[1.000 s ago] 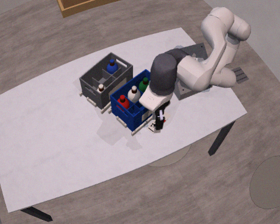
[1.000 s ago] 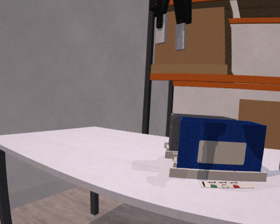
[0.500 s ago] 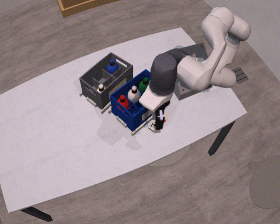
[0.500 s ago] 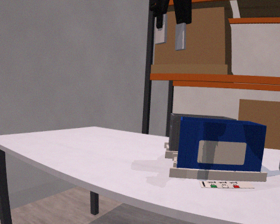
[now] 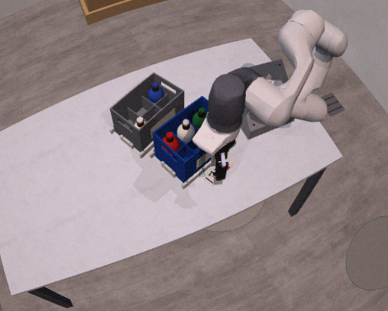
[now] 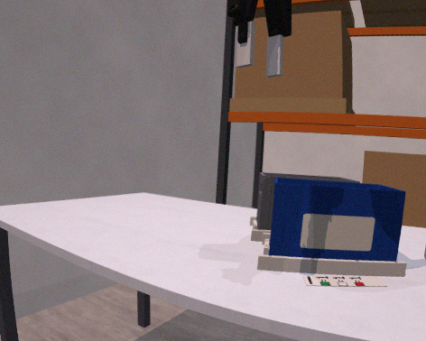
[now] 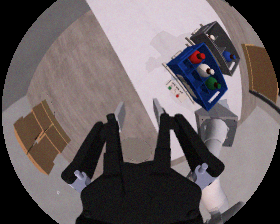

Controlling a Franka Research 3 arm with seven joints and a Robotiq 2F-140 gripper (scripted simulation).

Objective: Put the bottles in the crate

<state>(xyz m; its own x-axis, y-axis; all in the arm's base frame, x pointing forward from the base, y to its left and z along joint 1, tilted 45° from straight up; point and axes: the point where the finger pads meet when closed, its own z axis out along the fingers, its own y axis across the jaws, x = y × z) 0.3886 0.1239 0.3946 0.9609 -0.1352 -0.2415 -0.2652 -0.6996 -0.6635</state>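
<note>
A blue crate (image 5: 180, 141) holds a red-label bottle (image 5: 170, 141), a white-label bottle (image 5: 186, 129) and a green-label bottle (image 5: 200, 116), all upright. Beside it, a grey crate (image 5: 145, 109) holds a blue-label bottle (image 5: 155, 92) and a white-label bottle with a white cap (image 5: 140, 122). The pick list (image 6: 345, 281) lies on the table in front of the blue crate, with a black bar and green, white and red marks; I cannot read the counts. My gripper (image 6: 262, 50) hangs high above the pick list, its fingers partly apart and empty. The wrist view shows the fingers, the blue crate (image 7: 199, 78) and the pick list (image 7: 173, 88) far below.
The arm's base plate (image 5: 267, 99) sits at the table's far right. A shelf rack with cardboard boxes (image 6: 316, 68) stands behind the table. A wooden box (image 5: 111, 8) lies on the floor beyond the table.
</note>
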